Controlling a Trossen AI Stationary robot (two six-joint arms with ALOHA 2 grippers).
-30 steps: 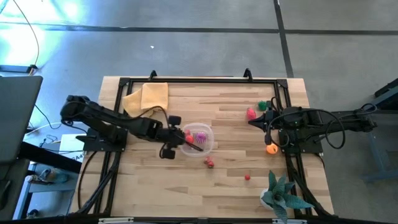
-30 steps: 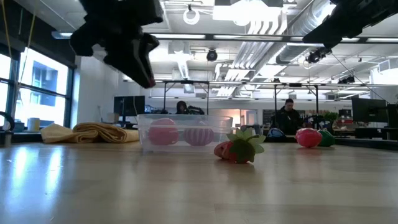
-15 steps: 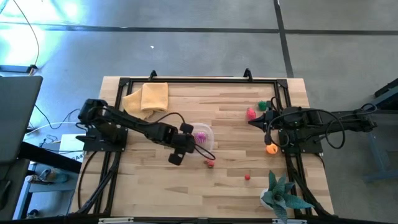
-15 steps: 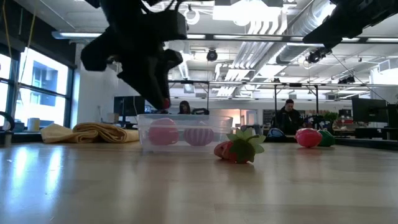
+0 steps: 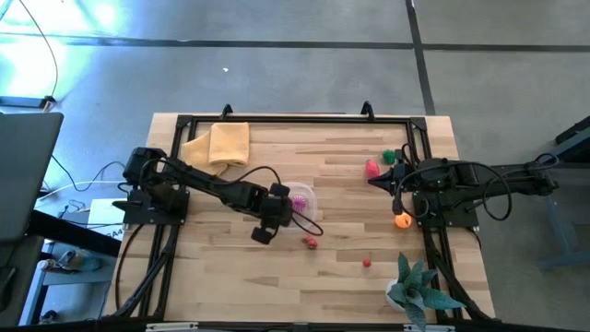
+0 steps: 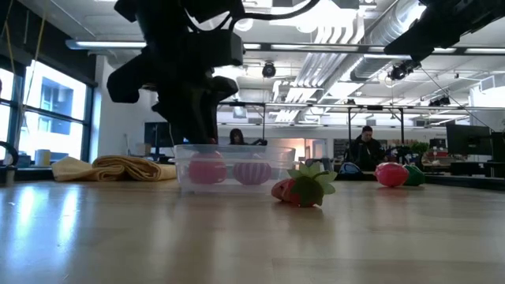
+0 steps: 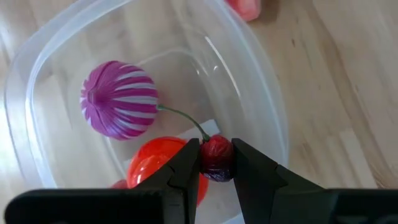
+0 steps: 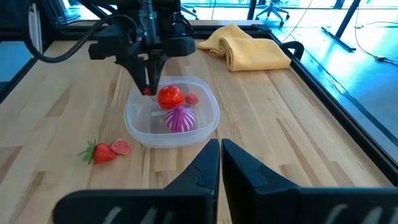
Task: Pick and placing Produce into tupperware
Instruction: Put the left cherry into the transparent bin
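A small dark red cherry with a thin green stem is pinched between the 2 fingers of the left gripper, which hangs over the clear tupperware near the table's middle. Inside the tub lie a purple-and-white striped piece, a red round piece and a smaller pink one. Just beside the tub, a strawberry and a pink slice rest on the wooden table. The right gripper waits well apart at the table's right edge, fingers pressed together and empty.
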